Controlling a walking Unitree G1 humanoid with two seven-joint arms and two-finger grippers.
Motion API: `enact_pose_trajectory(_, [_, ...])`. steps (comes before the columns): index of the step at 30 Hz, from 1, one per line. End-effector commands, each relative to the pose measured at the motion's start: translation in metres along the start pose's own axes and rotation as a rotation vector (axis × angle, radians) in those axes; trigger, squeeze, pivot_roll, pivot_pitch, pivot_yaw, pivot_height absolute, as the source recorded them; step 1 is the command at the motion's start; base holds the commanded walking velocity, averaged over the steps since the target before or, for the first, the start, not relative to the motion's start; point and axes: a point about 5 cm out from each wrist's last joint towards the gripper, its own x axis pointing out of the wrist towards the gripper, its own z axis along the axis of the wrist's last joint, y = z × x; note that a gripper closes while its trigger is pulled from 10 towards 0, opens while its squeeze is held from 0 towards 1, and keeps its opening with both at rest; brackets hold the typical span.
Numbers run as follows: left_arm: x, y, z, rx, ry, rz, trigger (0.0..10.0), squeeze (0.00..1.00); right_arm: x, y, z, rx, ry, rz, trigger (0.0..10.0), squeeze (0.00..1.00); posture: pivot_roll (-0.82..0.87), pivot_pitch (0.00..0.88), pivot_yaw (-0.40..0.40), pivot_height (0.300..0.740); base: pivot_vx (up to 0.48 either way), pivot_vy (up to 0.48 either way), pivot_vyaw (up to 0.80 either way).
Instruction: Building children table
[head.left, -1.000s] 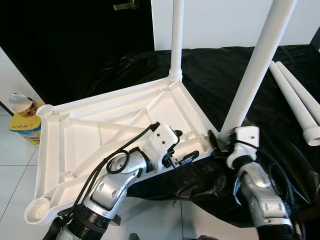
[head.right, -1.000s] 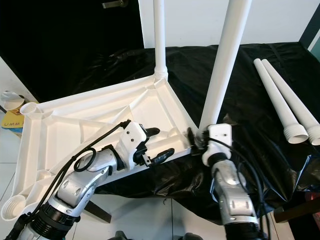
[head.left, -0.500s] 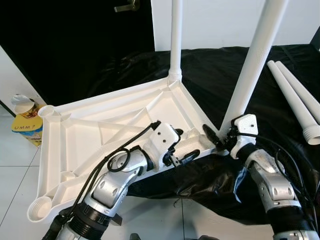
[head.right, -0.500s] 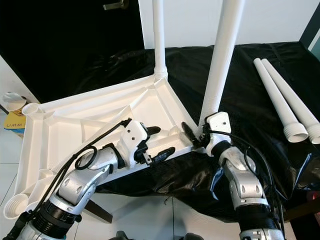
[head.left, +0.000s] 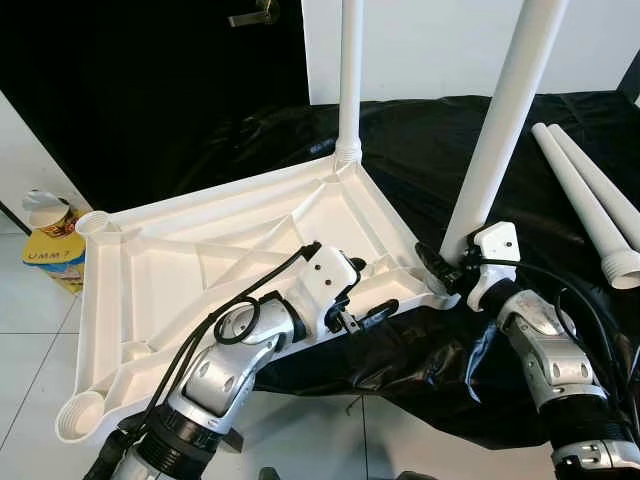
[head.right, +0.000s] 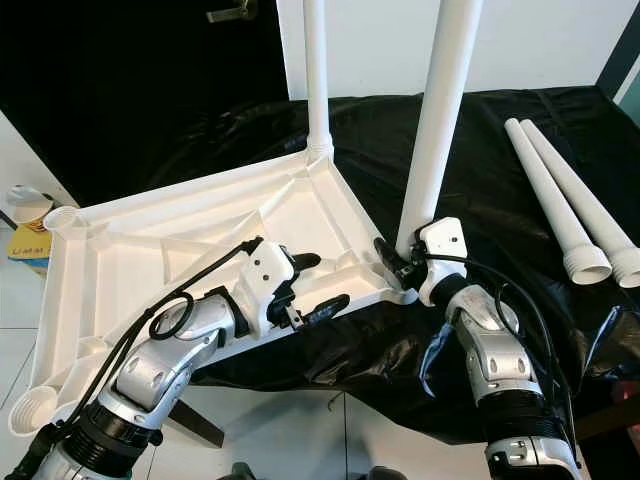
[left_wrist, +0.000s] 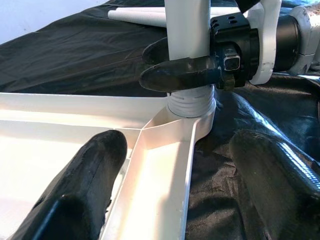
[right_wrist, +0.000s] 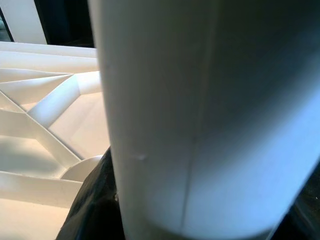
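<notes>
Black plastic sheeting covers the desk, where an upturned white children's tabletop lies with two legs standing in its corner sockets. Right gripper — jaws closed on the nearer leg at its base. Left gripper — jaws open astride the tabletop's near rim. Two spare legs lie side by side.

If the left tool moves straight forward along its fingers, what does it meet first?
Probably the upright white plastic table leg in its corner socket, where the right tool is clamped; depth is uncertain.
</notes>
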Motion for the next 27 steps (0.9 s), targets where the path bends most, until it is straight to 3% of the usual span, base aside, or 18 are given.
enact_pose_trajectory(1, [-0.002,-0.002,-0.003,0.004,0.008,-0.036,10.0,0.0,-0.002,0.01,-0.019,0.039,0.086,-0.01,10.0,0.0,0.0,0.022,0.035,0.74,0.0,0.0,0.0])
enact_pose_trajectory(3, [-0.002,-0.002,-0.003,0.004,0.008,-0.036,10.0,0.0,-0.002,0.01,-0.019,0.039,0.086,-0.01,10.0,0.0,0.0,0.022,0.035,0.74,0.0,0.0,0.0])
enact_pose_trajectory(6, [-0.001,-0.004,-0.003,0.003,0.01,-0.045,10.0,0.0,-0.002,0.013,-0.025,0.058,0.111,-0.166,10.0,0.0,0.0,0.021,0.033,0.74,0.0,0.0,0.0])
enact_pose_trajectory(13, [-0.001,-0.005,-0.004,0.002,0.011,-0.05,10.0,0.0,-0.005,0.017,-0.028,0.108,0.129,-0.318,10.0,0.0,0.0,0.022,0.031,0.74,0.0,0.0,0.0])
enact_pose_trajectory(15, [-0.001,-0.006,-0.004,0.0,0.011,-0.052,10.0,0.0,-0.008,0.017,-0.03,0.135,0.144,-0.455,10.0,0.0,0.0,0.021,0.028,0.74,0.0,0.0,0.0])
enact_pose_trajectory(17, [-0.001,-0.006,-0.004,0.0,0.011,-0.052,10.0,0.0,-0.008,0.017,-0.03,0.135,0.144,-0.455,10.0,0.0,0.0,0.021,0.028,0.74,0.0,0.0,0.0])
enact_pose_trajectory(18, [-0.002,-0.007,-0.004,-0.001,0.011,-0.053,10.0,0.0,-0.01,0.018,-0.031,0.146,0.15,-0.541,10.0,0.0,0.0,0.021,0.026,0.74,0.0,0.0,0.0])
enact_pose_trajectory(21, [-0.002,-0.007,-0.004,-0.001,0.012,-0.054,10.0,0.0,-0.011,0.02,-0.032,0.164,0.159,-0.617,10.0,0.0,0.01,0.02,0.019,0.74,0.0,0.0,0.0])
enact_pose_trajectory(24, [-0.002,-0.008,-0.004,-0.003,0.012,-0.05,10.0,0.0,-0.011,0.031,-0.03,0.197,0.159,-0.731,10.0,0.0,0.01,0.021,0.018,0.74,0.0,0.0,0.0])
enact_pose_trajectory(27, [-0.002,-0.009,-0.005,-0.006,0.011,-0.051,10.0,0.0,-0.008,0.042,-0.028,0.224,0.151,-0.726,10.0,0.0,0.0,0.021,0.019,0.74,0.0,0.0,0.0])
